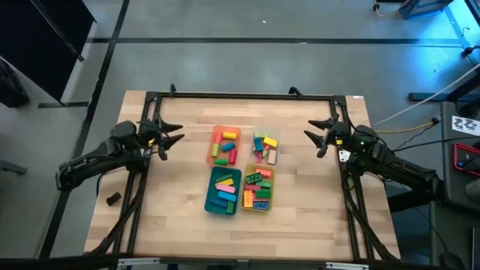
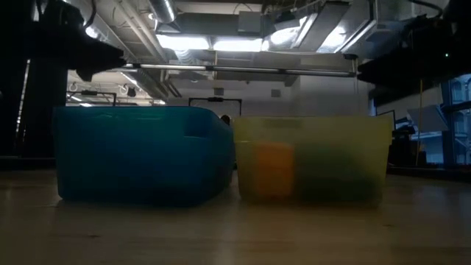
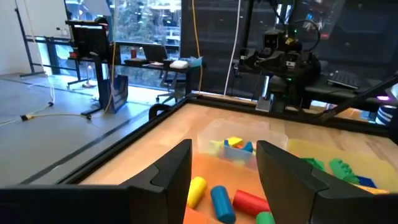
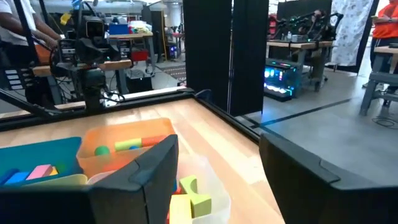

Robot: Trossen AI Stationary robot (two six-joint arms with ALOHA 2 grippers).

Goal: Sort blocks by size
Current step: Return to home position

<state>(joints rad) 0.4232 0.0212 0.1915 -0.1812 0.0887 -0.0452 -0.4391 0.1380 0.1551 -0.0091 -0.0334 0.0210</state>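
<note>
Standing well apart from the orange tray (image 1: 212,146) on its left-arm side, the left pincer (image 1: 177,139) has its fingers spread, with nothing between them. The right pincer (image 1: 310,135) is on the opposite side of the orange tray, past the clear tray (image 1: 265,132), and is likewise spread and holding nothing. Both point inward toward the orange tray.

Every one of the blocks (image 1: 229,136) in view lies inside one of four trays on the desk (image 1: 165,217). The orange tray holds rounded pieces in yellow, blue, red, green and pink. The clear tray, just beside the orange tray on its right-arm side, holds small yellow, green, pink and blue pieces. The teal tray (image 1: 208,201), just beside the orange tray toward the desk's front edge, holds longer bars in pink, yellow, blue and green. The yellow tray (image 1: 273,196), diagonal from the orange tray, holds studded bricks in green, red, blue and orange. At desk height it appears to touch the teal tray.
</note>
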